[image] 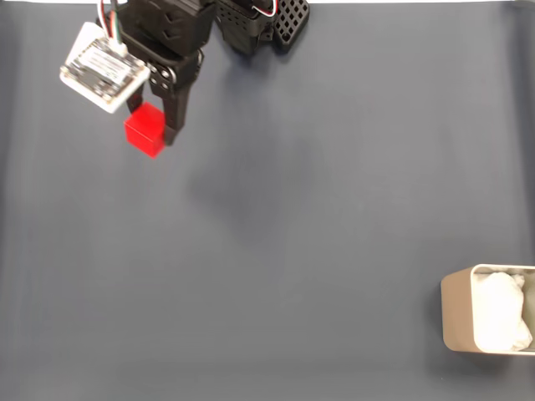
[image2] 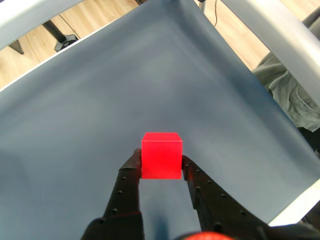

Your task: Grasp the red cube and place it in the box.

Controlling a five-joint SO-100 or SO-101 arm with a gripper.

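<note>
The red cube (image: pixel 144 130) is in the upper left of the fixed view, pinched between the two black fingers (image: pixel 175 113) of my gripper (image: pixel 152 125). In the wrist view the gripper (image2: pixel 161 164) is shut on the red cube (image2: pixel 161 155), one fingertip pressing each side face, and the dark mat lies beyond it. I cannot tell whether the cube touches the mat. The beige-grey box (image: pixel 456 311) stands far off at the lower right edge of the fixed view, with white lining (image: pixel 501 313) inside.
A dark blue-grey mat (image: pixel 292 251) covers the table between cube and box. The arm's black base (image: pixel 259 25) sits at the top edge, and a white camera module (image: pixel 103 67) rides on the wrist. White frame bars (image2: pixel 280 35) and grey-green cloth (image2: pixel 292 95) lie past the mat's edge.
</note>
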